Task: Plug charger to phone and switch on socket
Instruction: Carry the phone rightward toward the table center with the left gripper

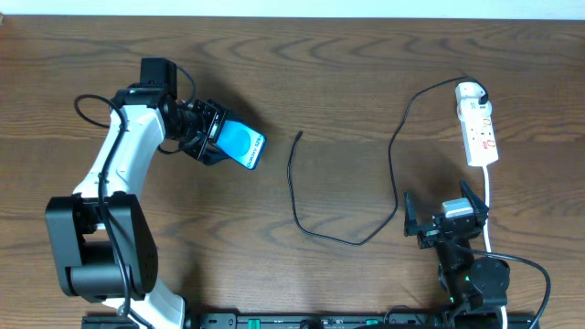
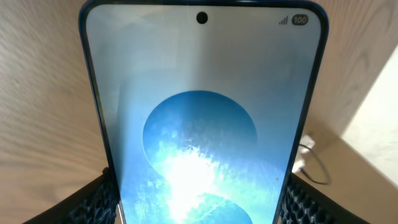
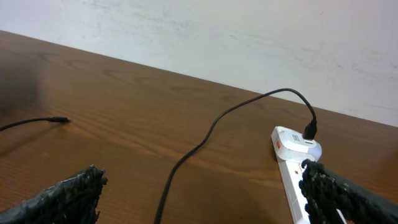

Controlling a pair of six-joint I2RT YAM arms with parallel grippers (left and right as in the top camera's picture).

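Phone [image 1: 243, 143] clamped in left fingers [image 2: 96, 202], arm stretched forward, right fingers [image 3: 68, 196] spread empty, arm folded near socket [image 1: 478, 132]

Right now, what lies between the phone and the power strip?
The black charger cable snakes across the otherwise bare table, seen in the overhead view.

Phone [image 2: 199, 124] base beyond frame edge
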